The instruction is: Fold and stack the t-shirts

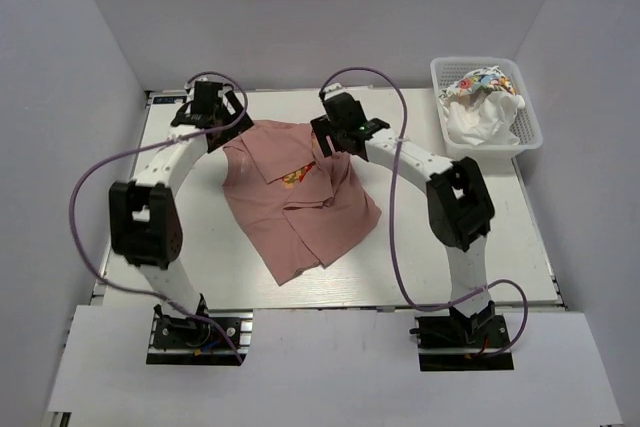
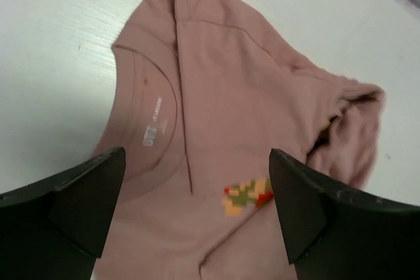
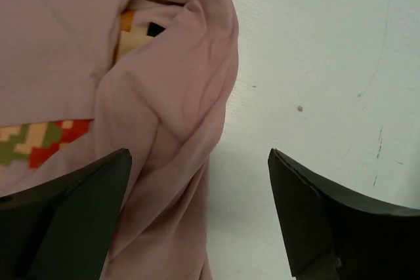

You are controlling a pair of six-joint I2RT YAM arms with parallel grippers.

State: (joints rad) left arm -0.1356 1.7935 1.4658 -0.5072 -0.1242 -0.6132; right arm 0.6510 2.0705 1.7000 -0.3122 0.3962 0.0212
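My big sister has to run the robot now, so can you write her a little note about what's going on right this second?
Left gripper: open, holding nothing, above the collar of the pink t-shirt.
Right gripper: open, holding nothing, above that shirt's bunched edge.
Things: the pink t-shirt lies rumpled on the table, print up. The other t-shirts sit crumpled in the white basket at the far right corner.
Done: no neat fold and no stack yet.
Left: fold the pink one, then take out, fold and stack the rest.
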